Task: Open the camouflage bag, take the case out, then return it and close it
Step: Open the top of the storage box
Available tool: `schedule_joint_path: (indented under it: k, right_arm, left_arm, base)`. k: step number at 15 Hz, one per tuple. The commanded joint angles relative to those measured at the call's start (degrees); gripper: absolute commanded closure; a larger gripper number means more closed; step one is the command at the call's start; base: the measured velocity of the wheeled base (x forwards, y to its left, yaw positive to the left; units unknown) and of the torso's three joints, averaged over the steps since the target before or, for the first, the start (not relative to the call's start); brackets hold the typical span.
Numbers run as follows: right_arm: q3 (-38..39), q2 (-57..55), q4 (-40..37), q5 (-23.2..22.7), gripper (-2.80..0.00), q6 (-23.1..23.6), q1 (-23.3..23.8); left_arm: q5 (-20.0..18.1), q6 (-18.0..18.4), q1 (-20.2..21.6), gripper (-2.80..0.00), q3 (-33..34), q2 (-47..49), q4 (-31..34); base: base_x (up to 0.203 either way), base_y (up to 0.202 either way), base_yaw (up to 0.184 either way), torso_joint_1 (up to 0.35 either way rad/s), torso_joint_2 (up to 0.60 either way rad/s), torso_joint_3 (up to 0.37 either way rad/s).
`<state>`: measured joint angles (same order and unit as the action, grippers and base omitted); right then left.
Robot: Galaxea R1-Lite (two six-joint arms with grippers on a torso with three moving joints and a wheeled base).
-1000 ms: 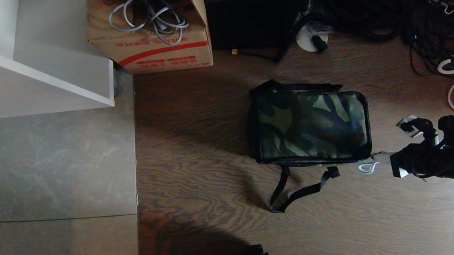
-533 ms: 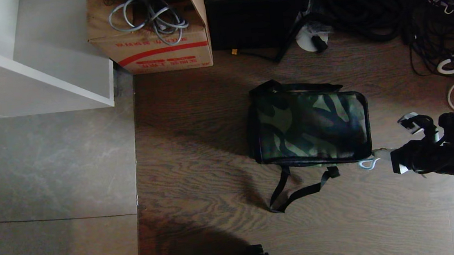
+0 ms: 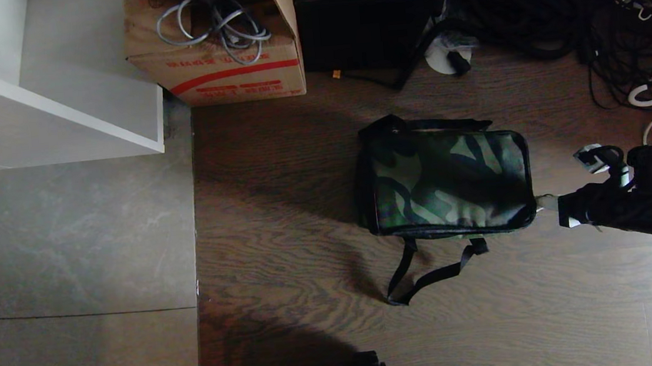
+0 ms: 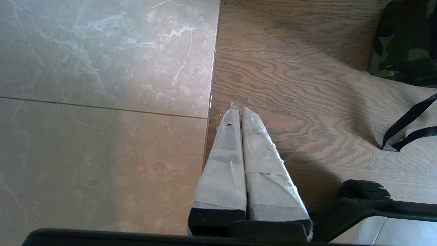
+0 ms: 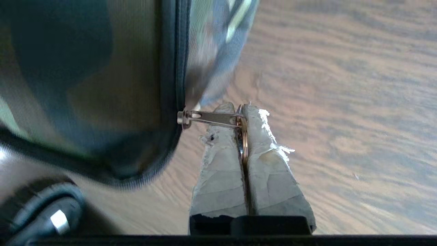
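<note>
Beside the camouflage bag (image 3: 447,181), right end effector (image 5: 241,118) pinches its zipper ring (image 5: 243,143).

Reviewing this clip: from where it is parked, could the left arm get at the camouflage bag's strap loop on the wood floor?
Probably yes. The left tool hangs shut over the seam between tile and wood, and only bare wood floor lies between it and the strap loop. The right tool works at the camouflage bag's far corner.

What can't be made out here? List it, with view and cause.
- The case: in no view; whether it is inside the camouflage bag is hidden by fabric.
- Zipper track beyond the pull ring in the right gripper: right wrist view, blurred, cut by the edge.
- Cardboard box print: head view, too small.
</note>
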<state>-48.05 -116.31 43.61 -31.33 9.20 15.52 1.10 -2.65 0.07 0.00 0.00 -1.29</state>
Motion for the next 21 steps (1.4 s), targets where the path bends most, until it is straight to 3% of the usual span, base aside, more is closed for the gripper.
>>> schedule_joint_path:
  k: [1, 4, 21]
  right_arm:
    - [-2.6, -0.7, 0.4, -0.2, 0.00, -2.5, -0.7]
    - [-6.7, -1.6, 0.3, -0.1, 0.00, -4.9, -1.3]
    - [-22.1, -4.9, 1.3, -0.2, 0.00, -5.2, -3.1]
  left_arm:
    - [0.0, -0.1, 0.0, 0.00, 0.6, 0.0, 0.0]
    - [0.0, -0.1, 0.0, 0.00, 0.6, 0.0, 0.0]
    - [0.0, 0.0, 0.0, 0.00, 0.6, 0.0, 0.0]
  base:
    - [0.000, 0.000, 0.000, 0.000, 0.00, 0.000]
    - [0.000, 0.000, 0.000, 0.000, 0.00, 0.000]
    - [0.000, 0.000, 0.000, 0.000, 0.00, 0.000]
